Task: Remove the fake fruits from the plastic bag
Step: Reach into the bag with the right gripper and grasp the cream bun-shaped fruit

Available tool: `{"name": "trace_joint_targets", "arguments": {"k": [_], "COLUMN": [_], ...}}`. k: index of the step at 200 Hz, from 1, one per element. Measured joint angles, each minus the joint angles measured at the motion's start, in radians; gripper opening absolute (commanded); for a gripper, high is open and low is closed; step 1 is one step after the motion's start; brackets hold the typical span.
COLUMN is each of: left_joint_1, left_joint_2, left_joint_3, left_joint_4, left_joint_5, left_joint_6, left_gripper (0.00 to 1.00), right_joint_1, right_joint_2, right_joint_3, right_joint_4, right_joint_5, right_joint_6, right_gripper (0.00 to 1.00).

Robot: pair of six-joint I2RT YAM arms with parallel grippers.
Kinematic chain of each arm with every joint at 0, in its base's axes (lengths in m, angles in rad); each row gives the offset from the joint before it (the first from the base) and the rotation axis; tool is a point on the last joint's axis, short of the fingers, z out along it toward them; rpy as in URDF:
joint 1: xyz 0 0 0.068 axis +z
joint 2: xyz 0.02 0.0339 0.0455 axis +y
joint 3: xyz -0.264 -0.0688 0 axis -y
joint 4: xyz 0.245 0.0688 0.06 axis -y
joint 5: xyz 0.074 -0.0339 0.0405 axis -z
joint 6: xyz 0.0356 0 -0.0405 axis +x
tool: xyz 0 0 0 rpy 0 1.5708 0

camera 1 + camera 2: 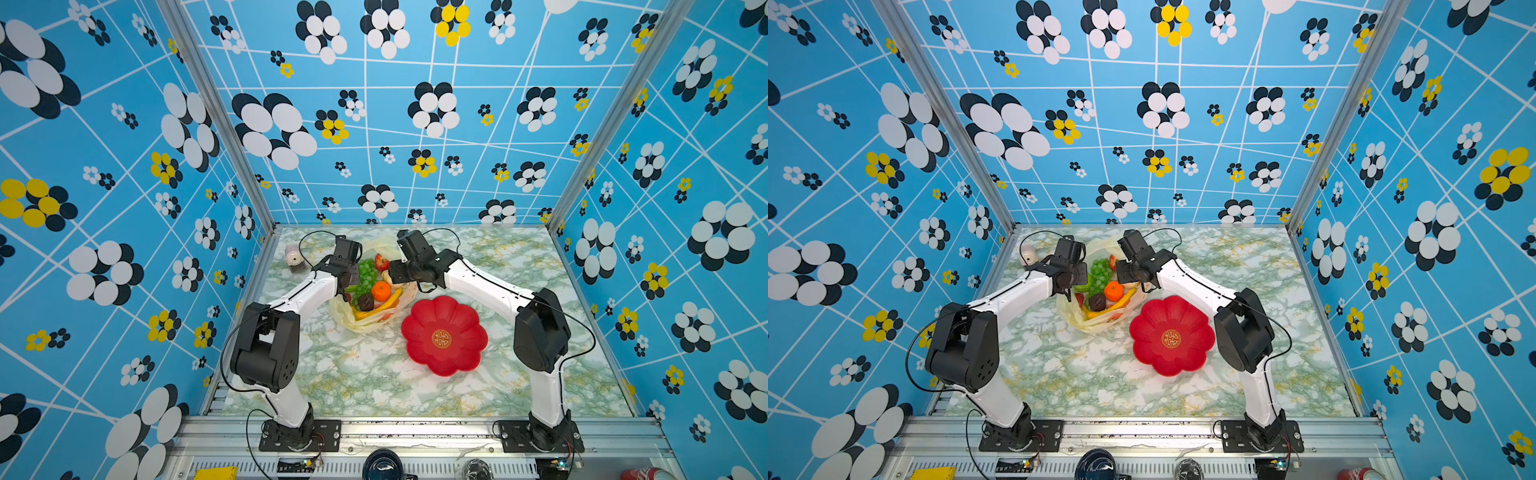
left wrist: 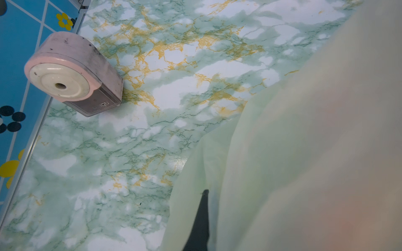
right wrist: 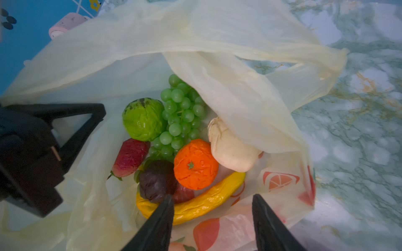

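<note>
Loads of bare marble table (image 1: 374,382) on the robot's side of the red plate (image 1: 444,336). Crinkly see-through plastic bag (image 3: 239,97) just beside that plate, mouth open, fake fruits (image 3: 195,165) piled inside, cream bulb (image 3: 228,150) half under a fold. Left gripper (image 2: 204,195) pinched shut on bag film, mostly blurred. Right gripper (image 3: 213,196) spread apart over the banana (image 3: 226,187).

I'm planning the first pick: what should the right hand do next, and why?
Probably lower the right hand onto the banana and close: it hangs open directly above that fruit, and the left hand seems to hold the plastic bag open.
</note>
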State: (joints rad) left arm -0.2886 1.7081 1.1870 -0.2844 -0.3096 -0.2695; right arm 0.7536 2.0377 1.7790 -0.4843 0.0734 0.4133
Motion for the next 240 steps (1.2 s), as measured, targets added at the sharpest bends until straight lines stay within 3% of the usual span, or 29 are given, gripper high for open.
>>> {"name": "trace_joint_targets", "arguments": {"k": [86, 134, 203, 240], "left_joint_1": [-0.001, -0.001, -0.001, -0.001], "left_joint_2": [0.000, 0.001, 0.001, 0.001], "left_joint_3": [0.011, 0.013, 0.013, 0.013], "left_joint_4": [0.000, 0.000, 0.000, 0.000], "left_joint_5": [0.009, 0.019, 0.026, 0.026], "left_joint_6": [-0.001, 0.000, 0.000, 0.000], "left_gripper": [0.00, 0.00, 0.00, 0.00], "right_joint_1": [0.016, 0.016, 0.016, 0.002], "right_joint_2": [0.245, 0.362, 0.434, 0.500], "right_joint_3": [0.225, 0.373, 0.488, 0.573], "right_joint_4": [-0.074, -0.172, -0.229, -0.246], "right_joint_5": [0.015, 0.110, 0.198, 0.227], "right_joint_6": [0.126, 0.124, 0.092, 0.077], "right_gripper": [0.61, 0.62, 0.74, 0.75]}}
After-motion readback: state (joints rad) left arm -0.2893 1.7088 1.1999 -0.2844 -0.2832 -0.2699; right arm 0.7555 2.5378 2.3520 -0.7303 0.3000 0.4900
